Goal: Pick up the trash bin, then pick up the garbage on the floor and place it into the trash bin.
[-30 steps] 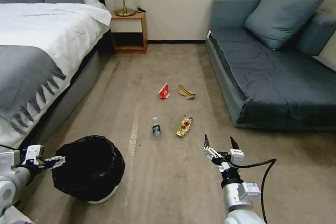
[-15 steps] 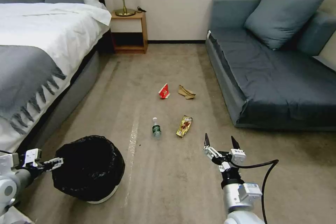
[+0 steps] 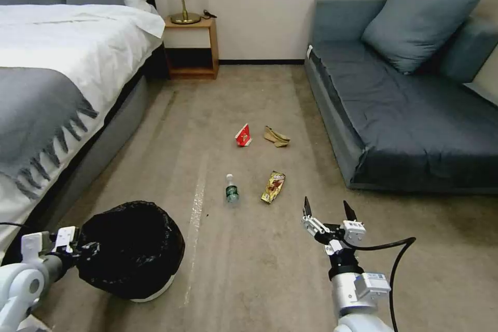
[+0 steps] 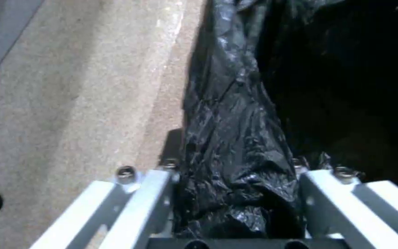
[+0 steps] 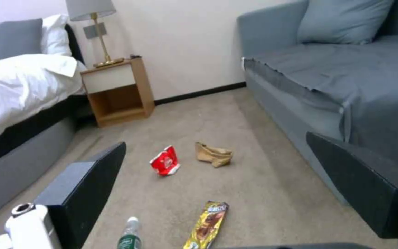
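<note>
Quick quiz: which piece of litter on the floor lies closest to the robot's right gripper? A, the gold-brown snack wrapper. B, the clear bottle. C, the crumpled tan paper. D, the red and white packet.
A: in the head view the gold-brown snack wrapper lies just ahead of the open right gripper, nearer than the bottle.

The trash bin is white, lined with a glossy, crinkled black bag. On the beige carpeted floor lie a clear bottle with a green label and white cap, a gold-brown snack wrapper, a red-and-white packet and crumpled tan paper. The sofa is slate blue; the bed white with a grey fringed throw.
</note>
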